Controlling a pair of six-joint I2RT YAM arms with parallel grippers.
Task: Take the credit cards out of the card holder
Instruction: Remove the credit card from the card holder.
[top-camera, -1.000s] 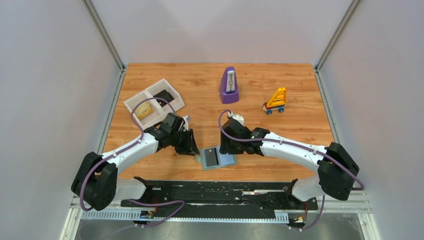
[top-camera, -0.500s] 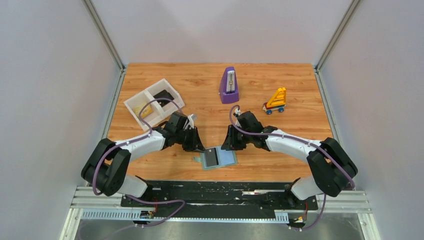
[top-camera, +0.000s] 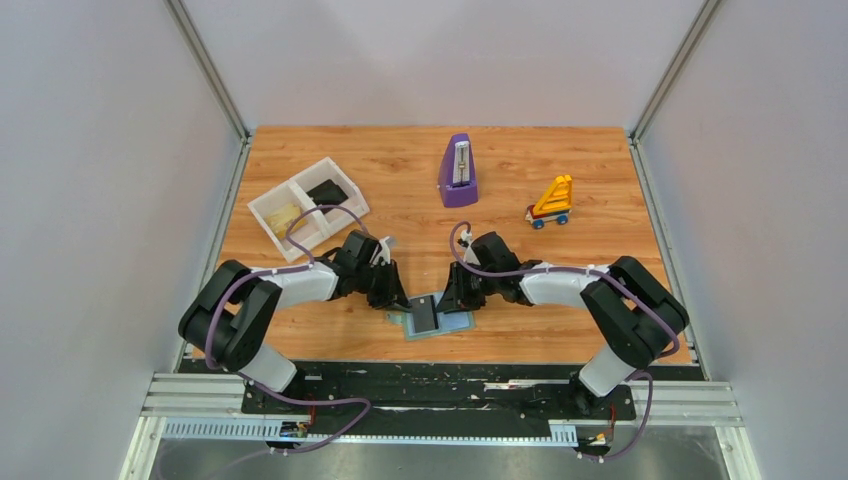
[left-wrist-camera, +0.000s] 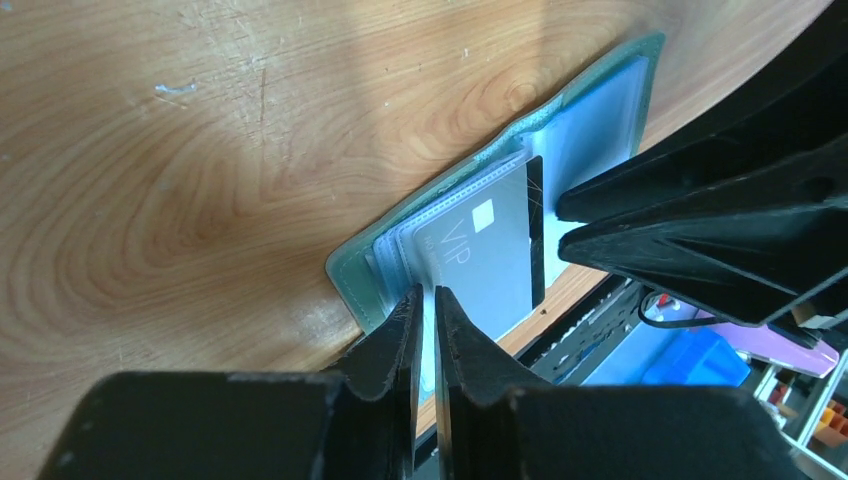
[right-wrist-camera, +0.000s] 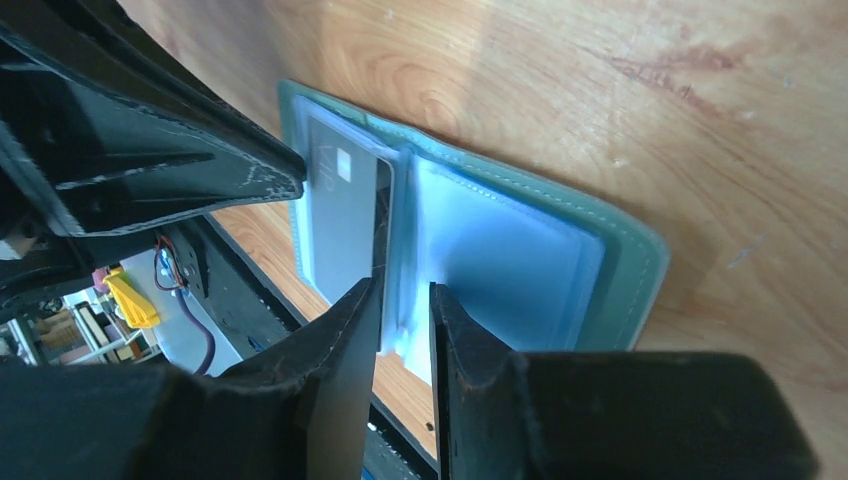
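Between the fingertips of the left gripper (left-wrist-camera: 425, 305), which were drawn to a narrow slit, a pale sliver of plastic sleeve (left-wrist-camera: 400, 262) was seen at the left-hand edge of the card holder (left-wrist-camera: 352, 278). Whether that sleeve was truly pinched could not be told. The fingers of the right gripper (right-wrist-camera: 402, 310) were likewise set narrowly apart. They were placed astride the holder's centre fold, just beside the dark-striped long edge of the grey card (right-wrist-camera: 340, 215). Only blue sleeve was visible in the gap, and a grip on the card could be neither confirmed nor excluded.

The card was judged to be light, thin, stiff and slick. It was thought best taken across its exposed edge by its two flat faces and slid out along the pocket, not pried upward. The sleeves were judged floppy and the holder light enough to be dragged along, so a restraining pinch on its cover was considered necessary.

The holder lay open and flat close to the near edge of the table (top-camera: 560, 160), about midway along it, with the grey card on its left half. Well apart, toward the left edge, a yellowish card (top-camera: 287, 215) and a dark card (top-camera: 328, 190) were seen in separate compartments of a white tray (top-camera: 262, 205).
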